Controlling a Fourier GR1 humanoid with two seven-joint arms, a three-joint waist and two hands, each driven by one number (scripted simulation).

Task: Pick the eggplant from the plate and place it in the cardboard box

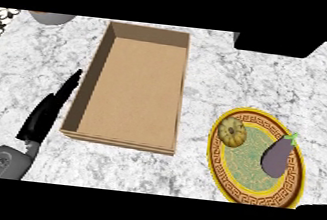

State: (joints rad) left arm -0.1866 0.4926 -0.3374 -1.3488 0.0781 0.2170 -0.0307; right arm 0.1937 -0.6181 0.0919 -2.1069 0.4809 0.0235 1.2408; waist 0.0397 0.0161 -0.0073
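Observation:
A purple eggplant (279,155) with a green stem lies on the right side of a yellow patterned plate (241,190) at the lower right of the counter. An open cardboard box (133,88) stands left of the plate, with nothing inside it. My left hand (47,112) rests at the lower left, beside the box's left wall, its fingers straight and pointing away from me. Nothing is held in it. My right hand does not show; only a dark corner appears at the lower right edge.
A round tan squash (232,131) sits on the plate's upper left part. A grey vessel (51,18) is at the far left edge and a black object (279,45) at the far right. The counter is grey marble.

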